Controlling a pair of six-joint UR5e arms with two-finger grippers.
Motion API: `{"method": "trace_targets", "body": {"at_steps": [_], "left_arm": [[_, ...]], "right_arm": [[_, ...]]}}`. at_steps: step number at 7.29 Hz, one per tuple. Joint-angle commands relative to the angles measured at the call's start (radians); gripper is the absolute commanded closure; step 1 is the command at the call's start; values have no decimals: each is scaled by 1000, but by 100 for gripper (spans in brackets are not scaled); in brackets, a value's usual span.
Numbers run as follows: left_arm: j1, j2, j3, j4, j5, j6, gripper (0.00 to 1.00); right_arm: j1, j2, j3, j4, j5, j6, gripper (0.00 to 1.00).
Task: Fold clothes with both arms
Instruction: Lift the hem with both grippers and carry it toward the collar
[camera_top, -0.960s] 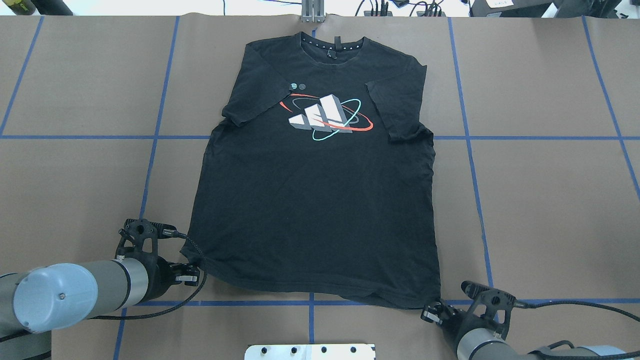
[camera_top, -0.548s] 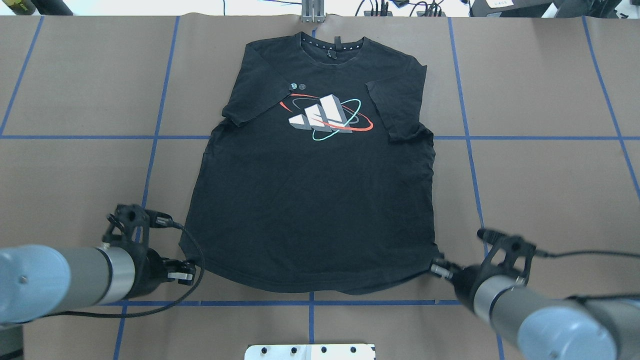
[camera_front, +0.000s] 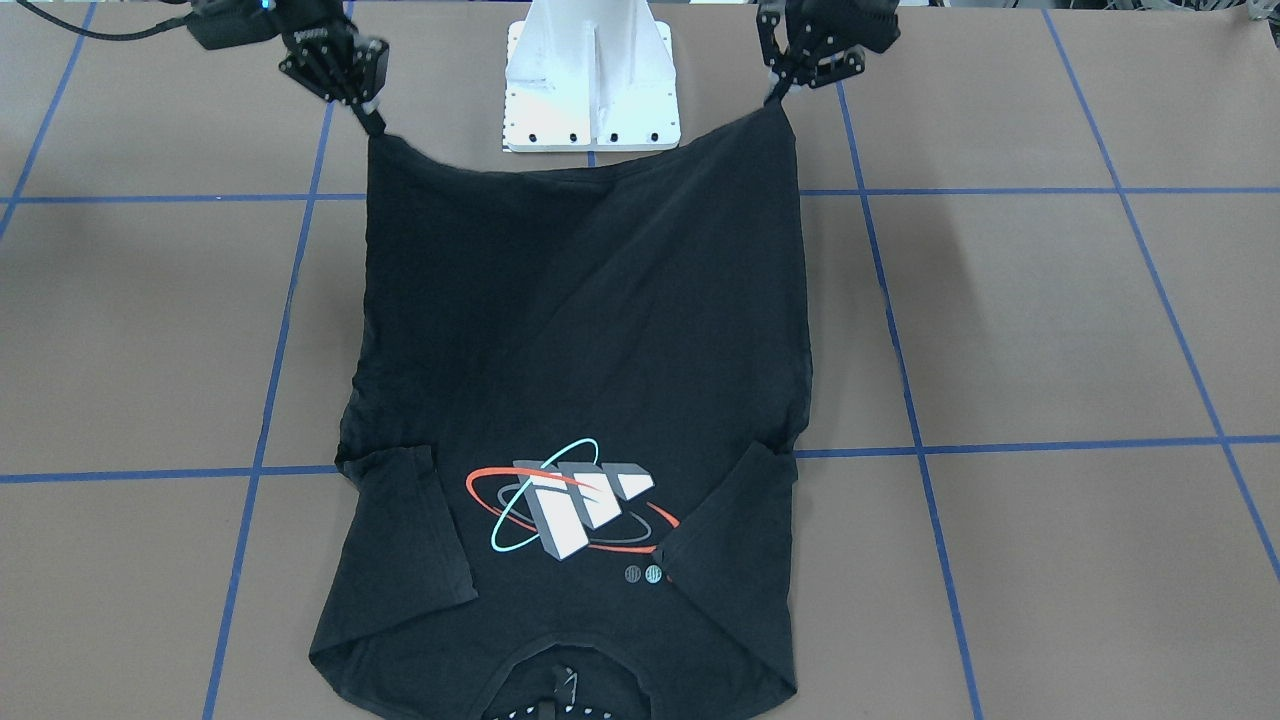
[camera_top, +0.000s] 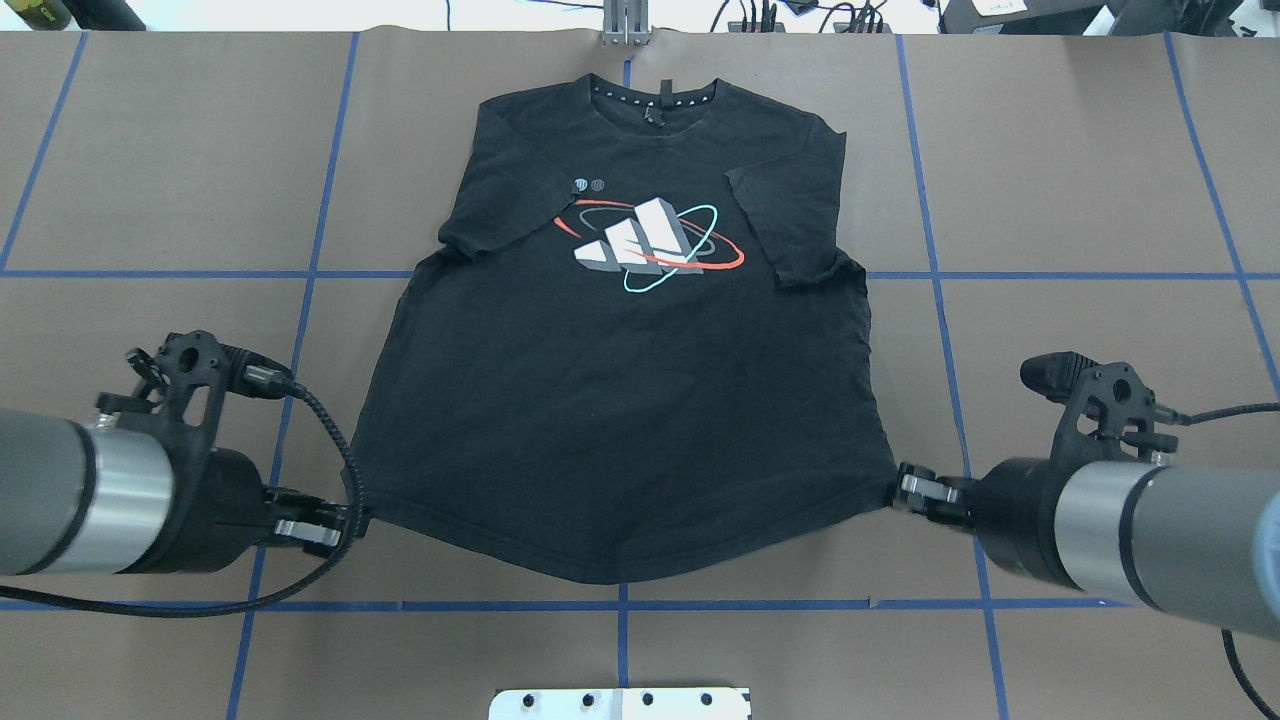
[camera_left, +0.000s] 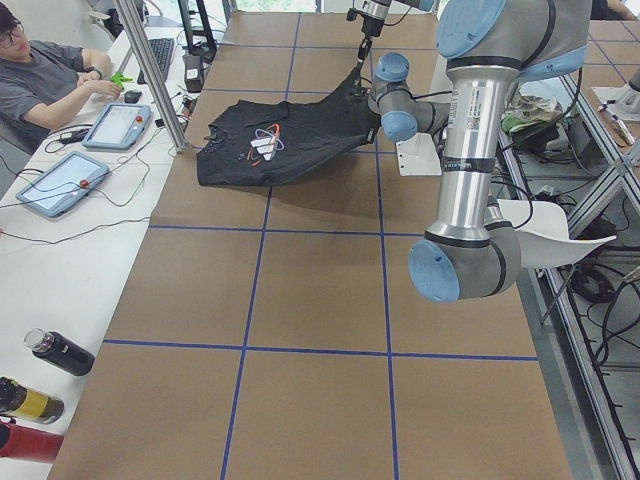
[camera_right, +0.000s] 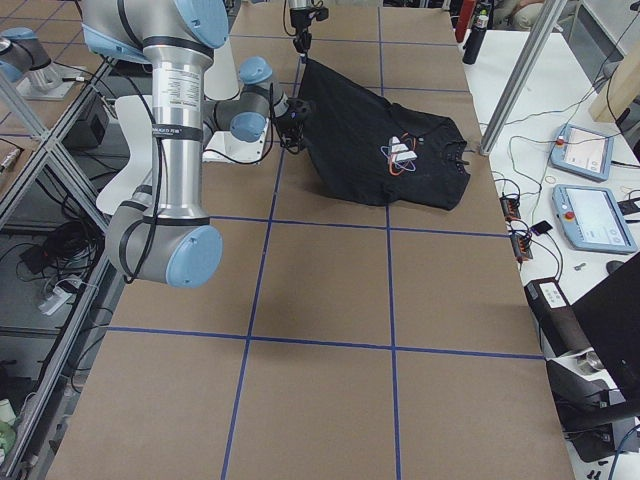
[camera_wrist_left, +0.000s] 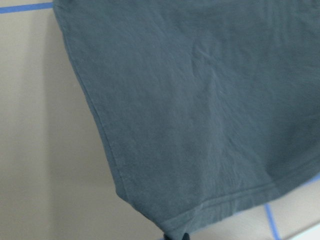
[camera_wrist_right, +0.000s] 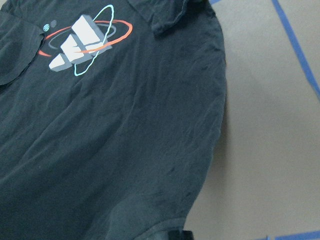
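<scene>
The black T-shirt (camera_top: 630, 400) lies print-up with its collar at the far edge and both sleeves folded in over the front. Its near hem hangs above the table, sagging in the middle. My left gripper (camera_top: 345, 524) is shut on the left hem corner, and my right gripper (camera_top: 905, 490) is shut on the right hem corner. From across the table, the T-shirt (camera_front: 580, 330) is strung between the left gripper (camera_front: 775, 95) and the right gripper (camera_front: 372, 120). The left wrist view shows hem cloth (camera_wrist_left: 200, 115) and the table beside it. The right wrist view shows the shirt front (camera_wrist_right: 110, 150) with its print.
Brown paper with blue tape lines covers the table. The white base plate (camera_top: 620, 703) sits at the near edge, and a metal post (camera_top: 625, 22) stands behind the collar. A person (camera_left: 45, 75) sits at a side bench with tablets. Bottles (camera_left: 60, 352) lie on it.
Both grippers have risen and moved apart with the hem corners in them. The near hem has come up off the table and is drawn out between them.
</scene>
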Motion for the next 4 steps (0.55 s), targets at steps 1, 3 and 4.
{"method": "trace_targets", "body": {"at_steps": [1, 3, 4], "left_arm": [[8, 40, -126, 12, -110, -11, 100], [104, 106, -230, 12, -151, -12, 100], [110, 99, -220, 12, -140, -32, 100]], "right_arm": [[-126, -13, 88, -3, 100, -6, 100], [-200, -22, 135, -6, 102, -7, 100], [-162, -22, 135, -21, 99, -9, 100]]}}
